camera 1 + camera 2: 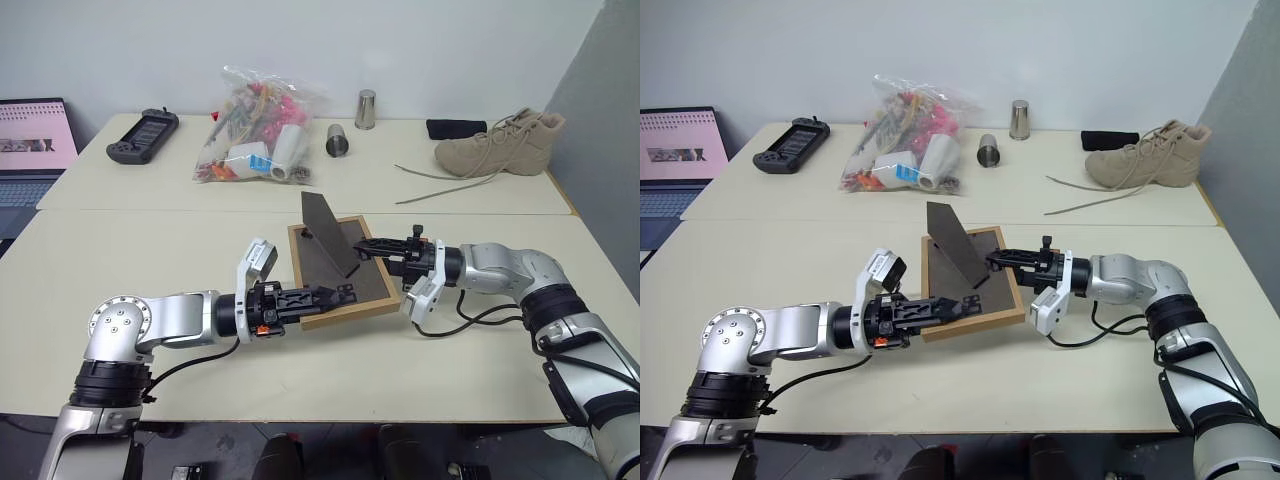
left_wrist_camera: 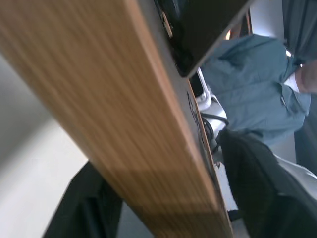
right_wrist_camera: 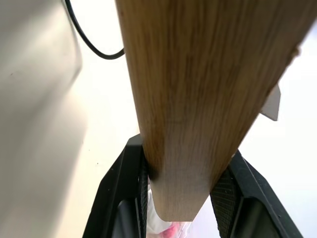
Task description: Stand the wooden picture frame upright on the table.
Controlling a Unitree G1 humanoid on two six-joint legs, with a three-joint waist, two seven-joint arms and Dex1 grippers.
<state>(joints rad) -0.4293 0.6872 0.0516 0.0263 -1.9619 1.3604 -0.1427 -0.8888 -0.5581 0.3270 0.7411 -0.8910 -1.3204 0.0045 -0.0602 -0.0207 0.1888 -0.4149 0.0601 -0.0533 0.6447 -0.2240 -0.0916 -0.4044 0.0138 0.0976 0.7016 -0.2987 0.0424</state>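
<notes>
One wooden picture frame (image 1: 340,272) is held tilted, back up, above the middle of the tabletop (image 1: 150,240), its easel stand (image 1: 328,232) folded out and raised; the photo side is hidden. The left end effector (image 1: 325,297) reaches its lower left edge; whether it grips is unclear. Right of the frame, the right end effector (image 1: 372,247) pinches the wood between both fingers (image 3: 229,191). Bare tabletop surrounds the frame.
</notes>
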